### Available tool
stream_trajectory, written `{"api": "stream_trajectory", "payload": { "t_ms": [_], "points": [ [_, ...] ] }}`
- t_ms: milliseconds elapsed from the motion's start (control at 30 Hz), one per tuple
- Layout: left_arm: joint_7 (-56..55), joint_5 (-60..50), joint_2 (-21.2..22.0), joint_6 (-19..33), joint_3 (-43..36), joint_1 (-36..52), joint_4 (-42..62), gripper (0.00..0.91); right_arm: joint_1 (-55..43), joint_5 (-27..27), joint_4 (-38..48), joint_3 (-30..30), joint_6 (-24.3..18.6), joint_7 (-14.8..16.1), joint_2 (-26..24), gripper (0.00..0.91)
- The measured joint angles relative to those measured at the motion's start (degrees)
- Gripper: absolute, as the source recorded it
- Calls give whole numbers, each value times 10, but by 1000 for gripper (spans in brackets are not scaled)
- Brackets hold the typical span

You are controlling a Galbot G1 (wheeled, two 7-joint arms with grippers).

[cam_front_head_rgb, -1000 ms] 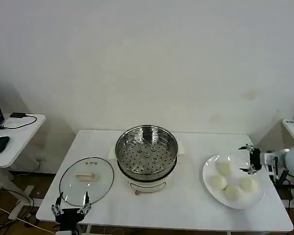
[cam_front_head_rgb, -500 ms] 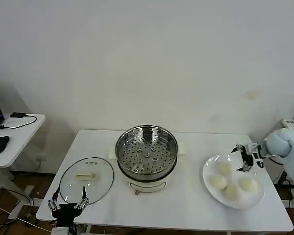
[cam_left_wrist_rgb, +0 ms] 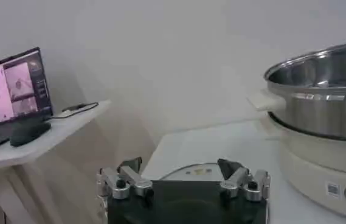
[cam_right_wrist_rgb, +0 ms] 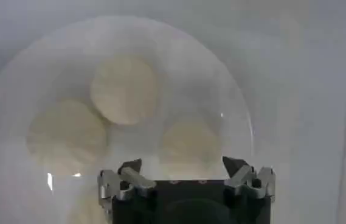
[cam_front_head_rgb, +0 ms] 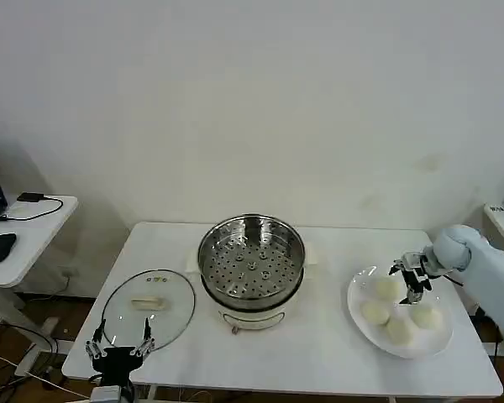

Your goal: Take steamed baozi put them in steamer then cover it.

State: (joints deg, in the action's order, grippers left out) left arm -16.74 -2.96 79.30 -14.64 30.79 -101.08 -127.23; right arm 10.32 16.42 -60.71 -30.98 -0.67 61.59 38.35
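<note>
Several cream-white baozi [cam_front_head_rgb: 375, 312] lie on a white plate [cam_front_head_rgb: 441, 337] at the table's right. My right gripper [cam_front_head_rgb: 409, 278] hovers open over the plate's far side, between the far baozi [cam_front_head_rgb: 386, 287] and the right one [cam_front_head_rgb: 426, 316]. In the right wrist view the open right gripper [cam_right_wrist_rgb: 182, 165] looks down on the plate [cam_right_wrist_rgb: 221, 85], with one baozi [cam_right_wrist_rgb: 191, 143] just ahead of the jaws and two more [cam_right_wrist_rgb: 124, 90] beyond. The steel steamer [cam_front_head_rgb: 250, 264] stands mid-table, tray bare. The glass cover [cam_front_head_rgb: 148, 306] lies flat to its left. My left gripper [cam_front_head_rgb: 118, 349] waits open at the front edge by the cover.
The left wrist view has the left gripper [cam_left_wrist_rgb: 179, 165] high before the cover [cam_left_wrist_rgb: 194, 172], with the steamer wall [cam_left_wrist_rgb: 325, 91] alongside. A side desk [cam_front_head_rgb: 21, 227] with a mouse and cable stands off the table's left. A laptop [cam_left_wrist_rgb: 14, 85] sits there.
My right gripper has swung in from the plate's right edge to above the baozi, tipping downward. The left gripper has barely shifted at the front edge.
</note>
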Motion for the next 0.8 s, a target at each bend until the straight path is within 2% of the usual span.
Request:
{"api": "stream_trajectory", "payload": {
  "t_ms": [33, 100, 200, 500, 600, 800],
  "points": [
    [0, 0, 0, 0, 0, 0, 0, 907, -1, 1, 3, -2, 0, -1, 2, 907],
    [0, 0, 0, 0, 0, -1, -1, 907, -5, 2, 8, -6, 1, -2, 5, 836],
    [0, 0, 0, 0, -1, -1, -3, 907, -9, 2, 14, -12, 3, -3, 9, 776],
    [-1, 0, 0, 1, 0, -3, -8, 907, -12, 0, 26, -20, 4, -7, 20, 645],
    [-1, 0, 1, 2, 0, -4, -9, 907, -13, 0, 25, -22, 4, -7, 20, 605],
    [-1, 0, 3, 2, -2, -5, -13, 907, -11, 0, 20, -24, 3, -9, 15, 584]
  ]
}}
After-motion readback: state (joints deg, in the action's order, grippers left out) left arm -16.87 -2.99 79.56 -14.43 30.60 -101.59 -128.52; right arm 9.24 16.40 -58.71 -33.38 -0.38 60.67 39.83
